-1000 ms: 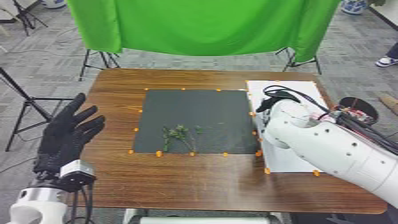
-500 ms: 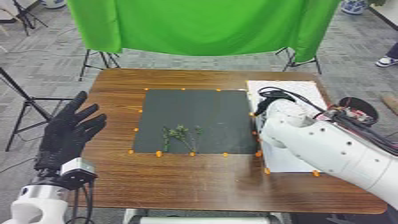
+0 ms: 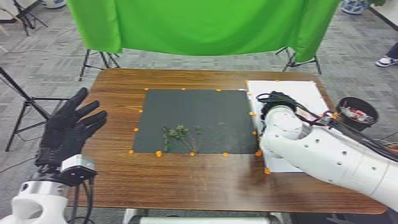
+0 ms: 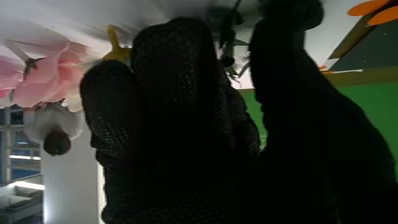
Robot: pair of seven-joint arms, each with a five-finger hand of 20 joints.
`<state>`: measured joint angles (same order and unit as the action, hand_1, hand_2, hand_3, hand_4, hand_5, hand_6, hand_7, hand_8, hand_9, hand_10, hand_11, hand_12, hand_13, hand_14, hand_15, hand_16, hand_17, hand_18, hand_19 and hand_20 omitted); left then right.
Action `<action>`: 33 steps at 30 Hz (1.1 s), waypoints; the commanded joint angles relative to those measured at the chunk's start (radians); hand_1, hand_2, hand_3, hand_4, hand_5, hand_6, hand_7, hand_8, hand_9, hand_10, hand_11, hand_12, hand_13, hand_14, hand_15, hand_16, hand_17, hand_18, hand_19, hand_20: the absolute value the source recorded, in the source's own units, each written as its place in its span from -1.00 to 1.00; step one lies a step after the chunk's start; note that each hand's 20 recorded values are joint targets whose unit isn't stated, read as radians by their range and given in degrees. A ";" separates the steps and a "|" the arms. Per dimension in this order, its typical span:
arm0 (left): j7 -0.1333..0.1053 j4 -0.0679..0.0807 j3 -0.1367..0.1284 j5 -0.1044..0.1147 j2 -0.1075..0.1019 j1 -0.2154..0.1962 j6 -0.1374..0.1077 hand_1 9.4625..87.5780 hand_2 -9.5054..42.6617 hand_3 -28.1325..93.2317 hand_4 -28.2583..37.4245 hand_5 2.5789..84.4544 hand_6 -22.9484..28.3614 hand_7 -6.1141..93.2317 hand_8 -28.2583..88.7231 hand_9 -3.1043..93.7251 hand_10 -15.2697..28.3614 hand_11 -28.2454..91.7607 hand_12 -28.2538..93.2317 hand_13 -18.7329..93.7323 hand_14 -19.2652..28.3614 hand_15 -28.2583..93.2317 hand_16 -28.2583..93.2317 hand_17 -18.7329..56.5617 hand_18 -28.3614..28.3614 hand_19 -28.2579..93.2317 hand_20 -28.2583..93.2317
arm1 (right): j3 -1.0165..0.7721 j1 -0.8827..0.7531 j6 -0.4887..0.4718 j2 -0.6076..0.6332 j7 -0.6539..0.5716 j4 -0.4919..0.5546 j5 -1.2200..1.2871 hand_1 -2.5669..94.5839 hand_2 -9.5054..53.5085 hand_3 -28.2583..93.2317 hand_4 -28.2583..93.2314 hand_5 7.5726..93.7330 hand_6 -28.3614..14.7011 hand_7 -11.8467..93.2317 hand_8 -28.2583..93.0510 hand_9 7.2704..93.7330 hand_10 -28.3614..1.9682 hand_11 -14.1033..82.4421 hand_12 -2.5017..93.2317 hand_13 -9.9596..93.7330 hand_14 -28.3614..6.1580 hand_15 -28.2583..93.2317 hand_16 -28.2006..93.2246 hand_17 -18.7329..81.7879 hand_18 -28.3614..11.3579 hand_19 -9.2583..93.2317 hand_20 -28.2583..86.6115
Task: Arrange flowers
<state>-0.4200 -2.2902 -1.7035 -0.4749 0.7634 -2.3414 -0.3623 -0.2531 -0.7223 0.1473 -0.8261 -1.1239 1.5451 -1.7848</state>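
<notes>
In the head view my right hand [image 3: 277, 99] is over the white board [image 3: 306, 92] at the table's right side. Green leafy stems [image 3: 181, 132] lie on the dark mat [image 3: 195, 107]. My left hand [image 3: 69, 127] stands raised and open beside the table's left edge, holding nothing. The right wrist view has my right hand [image 4: 178, 110] with its fingers extended and the thumb apart from them. Pink petals [image 4: 55, 75] and a yellow stem-like piece [image 4: 115, 49] are close by the fingers. Dark green foliage [image 4: 229, 55] shows between fingers and thumb; whether it is touched, I cannot tell.
Orange markers edge the mat and board. A dark bucket [image 3: 357, 113] with pale and reddish contents stands beyond my right arm, off the table's right edge. A green cloth [image 3: 195, 25] hangs behind the table.
My right arm has swung slightly left and nearer the table's front, uncovering more of the bucket; its hand has shifted slightly on the board's far part. My left hand has risen slightly.
</notes>
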 commanded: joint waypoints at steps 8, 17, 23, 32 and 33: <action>-0.001 -0.002 -0.005 0.005 0.001 -0.020 0.002 -0.48 -0.28 0.48 -0.79 -0.29 0.18 -0.71 -0.65 -0.40 0.54 -0.13 -0.36 -0.34 0.93 0.37 -0.74 -0.70 0.96 0.36 -0.54 | -0.015 -0.094 0.018 0.017 0.060 -0.006 0.069 0.24 -0.65 0.58 -1.00 0.34 0.24 0.11 -0.22 0.67 0.35 0.05 -0.37 0.60 0.22 0.56 -0.23 0.28 -0.31 1.00 -0.24; -0.007 -0.010 -0.015 0.010 0.005 -0.046 -0.008 -0.48 -0.27 0.48 -0.79 -0.29 0.18 -0.71 -0.65 -0.40 0.54 -0.13 -0.36 -0.34 0.93 0.37 -0.74 -0.70 0.96 0.36 -0.54 | -0.029 -0.080 0.046 0.042 0.080 0.024 0.074 0.08 -0.45 0.72 -1.00 0.16 0.18 0.38 -0.26 0.52 0.27 0.39 -0.40 0.57 0.19 0.69 -0.24 0.28 -0.37 1.00 -0.05; -0.037 -0.018 -0.020 0.031 -0.010 -0.074 -0.025 -0.48 -0.27 0.48 -0.80 -0.29 0.18 -0.71 -0.65 -0.40 0.53 -0.13 -0.36 -0.34 0.94 0.37 -0.74 -0.70 0.96 0.36 -0.55 | -0.010 -0.027 0.077 0.044 0.092 0.043 0.054 0.07 -0.46 0.73 -1.00 0.14 0.14 0.43 -0.27 0.52 0.27 0.42 -0.41 0.58 0.20 0.70 -0.23 0.28 -0.39 1.00 0.01; -0.128 -0.033 -0.026 0.083 -0.069 -0.130 -0.065 -0.48 -0.26 0.47 -0.80 -0.29 0.19 -0.71 -0.65 -0.40 0.54 -0.13 -0.36 -0.34 0.93 0.37 -0.74 -0.70 0.96 0.36 -0.55 | 0.018 0.078 0.085 0.016 0.125 0.057 0.043 0.08 -0.49 0.75 -1.00 0.16 0.12 0.43 -0.28 0.55 0.24 0.42 -0.41 0.60 0.18 0.69 -0.23 0.29 -0.41 1.00 0.03; -0.139 -0.034 -0.027 0.092 -0.078 -0.138 -0.071 -0.48 -0.26 0.47 -0.80 -0.29 0.19 -0.71 -0.65 -0.40 0.54 -0.13 -0.36 -0.34 0.94 0.37 -0.74 -0.70 0.96 0.36 -0.55 | 0.014 0.080 0.084 0.012 0.128 0.061 0.041 0.08 -0.49 0.75 -1.00 0.16 0.12 0.43 -0.28 0.55 0.24 0.42 -0.41 0.60 0.18 0.69 -0.23 0.30 -0.41 1.00 0.03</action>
<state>-0.5132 -2.3079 -1.7165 -0.4182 0.7233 -2.4300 -0.4000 -0.2276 -0.7129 0.2261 -0.7831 -1.0232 1.5781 -1.7250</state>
